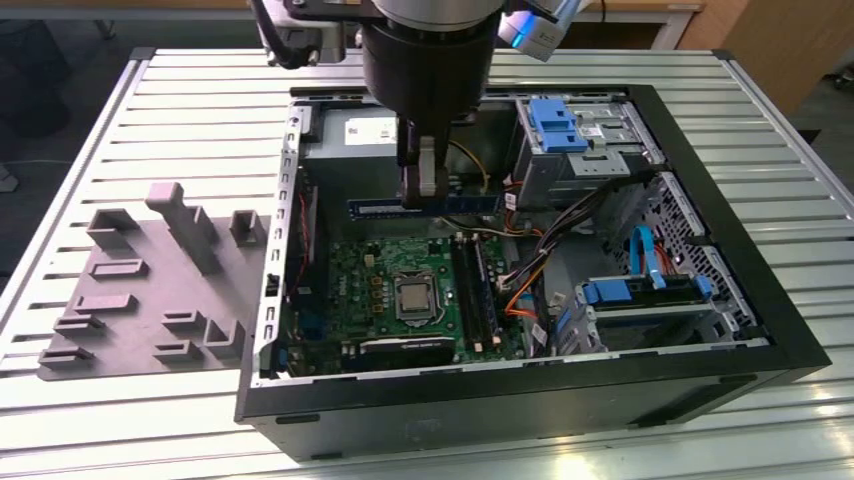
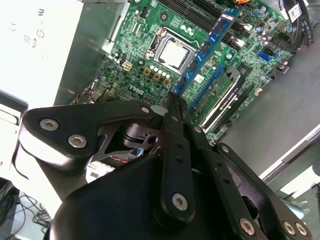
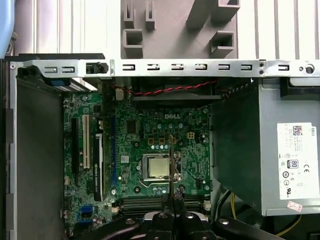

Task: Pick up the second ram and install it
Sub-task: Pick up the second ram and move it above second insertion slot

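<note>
Slatted worktop [image 1: 174, 110] carries the open case [image 1: 534, 390]; my jaws clamp the second ram [image 1: 380, 208] above the motherboard [image 1: 360, 270], poised, I judge, for slots [image 1: 475, 285] at its 5 o'clock.

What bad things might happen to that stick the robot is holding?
The pincer holds the second ram above the motherboard; a slip would drop it onto the parts. It seems to lie crosswise to the memory slots, so pressing down unturned might bend it. Loose wires nearby may snag.

open PC case [image 1: 534, 400] | motherboard [image 1: 387, 265] | grey tray [image 1: 134, 300] | slatted table [image 1: 174, 110]
</note>
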`<state>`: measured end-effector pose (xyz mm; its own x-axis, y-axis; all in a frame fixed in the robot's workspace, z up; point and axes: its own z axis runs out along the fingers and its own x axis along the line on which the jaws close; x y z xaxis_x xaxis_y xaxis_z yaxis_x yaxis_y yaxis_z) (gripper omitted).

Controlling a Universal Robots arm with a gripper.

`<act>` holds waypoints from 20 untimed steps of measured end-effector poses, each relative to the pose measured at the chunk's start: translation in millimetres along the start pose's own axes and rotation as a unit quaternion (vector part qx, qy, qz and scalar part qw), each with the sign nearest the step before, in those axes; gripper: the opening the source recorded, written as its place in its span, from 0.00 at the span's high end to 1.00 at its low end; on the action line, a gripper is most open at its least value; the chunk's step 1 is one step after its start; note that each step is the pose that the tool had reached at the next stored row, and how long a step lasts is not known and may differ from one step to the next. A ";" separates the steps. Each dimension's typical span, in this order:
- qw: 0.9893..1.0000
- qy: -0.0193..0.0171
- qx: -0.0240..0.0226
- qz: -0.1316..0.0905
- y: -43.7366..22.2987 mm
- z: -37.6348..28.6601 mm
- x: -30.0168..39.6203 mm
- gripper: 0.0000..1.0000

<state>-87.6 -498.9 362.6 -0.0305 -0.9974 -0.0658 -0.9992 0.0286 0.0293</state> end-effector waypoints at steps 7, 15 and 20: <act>1.000 0.000 -0.007 0.001 -2.2 6.2 0.3 0.88; 1.000 0.000 -0.011 0.001 -4.5 9.6 0.5 0.88; 1.000 0.001 -0.011 0.001 -11.1 16.2 0.8 0.88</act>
<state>-76.9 -498.9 346.1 -0.0329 -0.9974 -0.0645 -0.9983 0.0296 0.0509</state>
